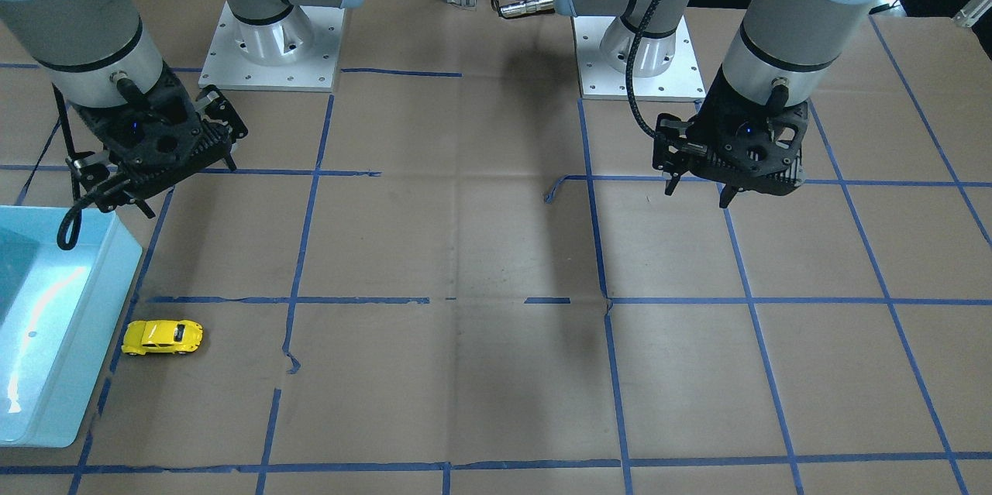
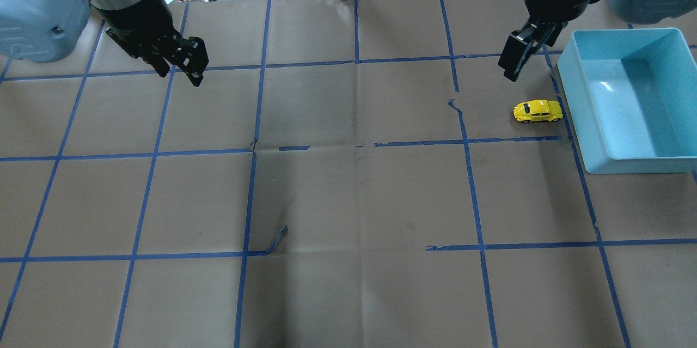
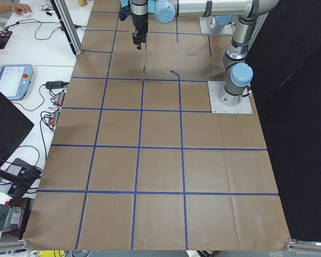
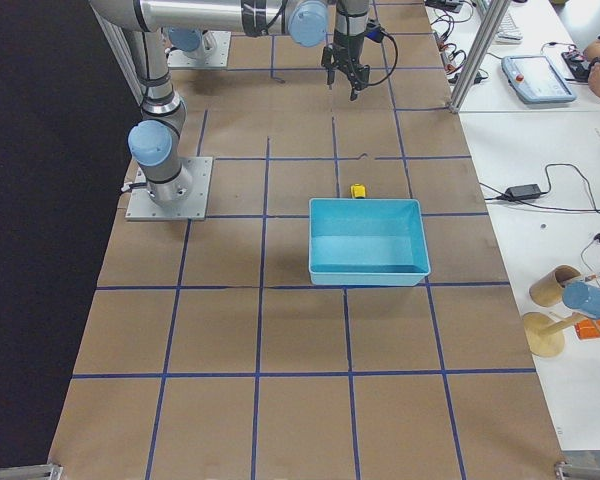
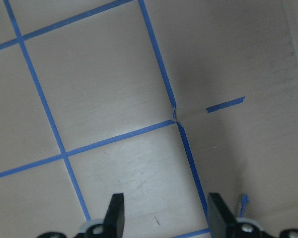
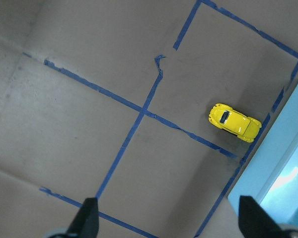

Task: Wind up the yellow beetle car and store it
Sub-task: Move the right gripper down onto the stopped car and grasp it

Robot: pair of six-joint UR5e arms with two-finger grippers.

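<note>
The yellow beetle car (image 2: 538,111) stands on its wheels on the brown table paper, just beside the long wall of the light blue bin (image 2: 631,165). It also shows in the front view (image 1: 163,337) and in the right wrist view (image 6: 235,122). My right gripper (image 2: 512,73) hangs open and empty well above the table near the car, not touching it; its fingers (image 6: 89,220) stand wide apart. My left gripper (image 2: 182,77) is open and empty above the far left of the table, with only paper below it (image 5: 166,218).
The bin (image 1: 93,340) holds nothing that I can see. Blue tape lines form a grid on the paper, with a loose curl of tape (image 2: 277,239) near the middle. Both arm bases (image 1: 271,53) stand at the robot's edge of the table.
</note>
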